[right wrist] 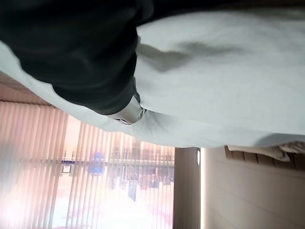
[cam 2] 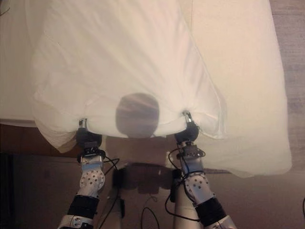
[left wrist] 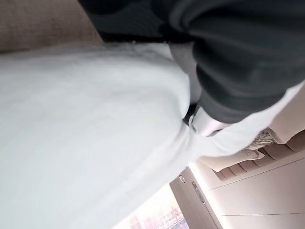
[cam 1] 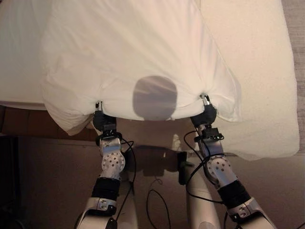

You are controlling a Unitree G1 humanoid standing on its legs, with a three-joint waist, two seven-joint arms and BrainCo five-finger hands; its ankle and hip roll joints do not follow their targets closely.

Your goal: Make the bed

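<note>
Vertical blinds point(right wrist: 71, 162) cover a bright window, beside a panelled wall point(right wrist: 252, 195).

Brown floor point(cam 1: 52, 176) below bed edge. Window with vertical blinds point(right wrist: 71, 171), bright daylight behind. Beige panelled wall point(right wrist: 252, 195) beside it.

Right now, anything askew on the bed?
Yes. The pillow lies at a slant, its near edge overhanging the mattress side. The left hand and right hand grip that edge, bunching the cloth there. The sheet droops over the side too.
</note>
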